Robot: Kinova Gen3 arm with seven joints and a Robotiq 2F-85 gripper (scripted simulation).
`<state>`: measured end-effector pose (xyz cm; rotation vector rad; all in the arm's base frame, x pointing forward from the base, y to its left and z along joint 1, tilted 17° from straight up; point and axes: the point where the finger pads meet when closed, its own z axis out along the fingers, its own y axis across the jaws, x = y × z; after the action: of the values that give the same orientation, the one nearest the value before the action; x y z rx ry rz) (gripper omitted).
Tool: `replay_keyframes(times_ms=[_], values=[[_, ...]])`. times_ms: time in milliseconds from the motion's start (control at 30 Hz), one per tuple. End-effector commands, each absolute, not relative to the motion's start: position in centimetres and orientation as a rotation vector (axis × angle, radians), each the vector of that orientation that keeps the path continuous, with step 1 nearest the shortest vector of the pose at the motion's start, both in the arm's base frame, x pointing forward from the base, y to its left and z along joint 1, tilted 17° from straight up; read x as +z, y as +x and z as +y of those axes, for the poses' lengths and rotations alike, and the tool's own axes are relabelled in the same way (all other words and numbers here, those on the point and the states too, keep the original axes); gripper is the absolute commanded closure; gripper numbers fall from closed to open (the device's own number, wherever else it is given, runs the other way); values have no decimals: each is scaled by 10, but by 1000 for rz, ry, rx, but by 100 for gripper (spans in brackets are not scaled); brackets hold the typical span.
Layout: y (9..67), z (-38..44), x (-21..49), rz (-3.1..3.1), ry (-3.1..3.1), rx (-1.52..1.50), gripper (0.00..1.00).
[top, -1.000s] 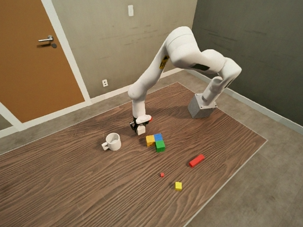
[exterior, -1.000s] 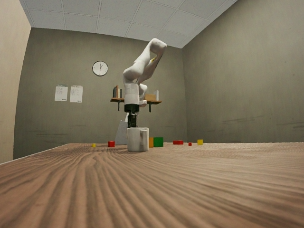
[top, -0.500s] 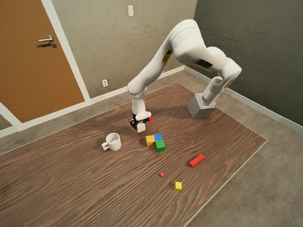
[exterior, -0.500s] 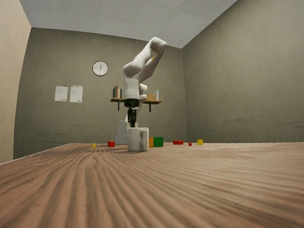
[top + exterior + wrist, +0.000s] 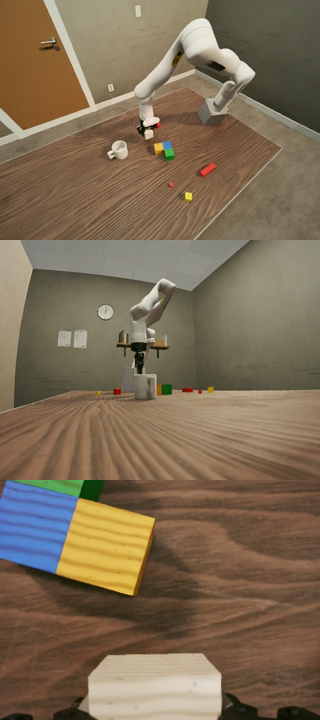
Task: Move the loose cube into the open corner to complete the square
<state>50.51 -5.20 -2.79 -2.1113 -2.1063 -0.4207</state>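
The end effector (image 5: 147,131) (image 5: 139,370) grips the white cube (image 5: 148,134) (image 5: 155,692) above the surface (image 5: 129,180) (image 5: 165,433) (image 5: 250,615), near the yellow cube (image 5: 158,148) (image 5: 159,389) (image 5: 106,547). It looks wooden, so probably light, stiff and hardly fragile; opposite side faces, held low and square, should suit it, leaving only one mating face free.

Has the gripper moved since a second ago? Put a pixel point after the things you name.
Yes, upward: in the exterior view, the gripper (image 5: 148,131) (image 5: 140,371) (image 5: 155,707) stands slightly higher relative to the white mug (image 5: 120,152) (image 5: 141,387).
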Motion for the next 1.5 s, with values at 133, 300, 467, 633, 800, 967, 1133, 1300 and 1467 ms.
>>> replay_keyframes(times_ms=[133, 300, 467, 633, 800, 967, 1133, 1300, 1467], values=[[505, -45, -24, -2078, -2129, -411, 90], [516, -19, -15, -1991, -2203, -405, 90], [526, 20, -3, -1881, -2284, -393, 90], [530, 42, 5, -1818, -2327, -387, 90], [533, 67, 12, -1769, -2357, -384, 90], [532, 72, 14, -1753, -2366, -381, 90], [531, 72, 13, -1751, -2366, -380, 90], [531, 72, 13, -1751, -2366, -380, 90], [531, 72, 13, -1751, -2366, -380, 90]])
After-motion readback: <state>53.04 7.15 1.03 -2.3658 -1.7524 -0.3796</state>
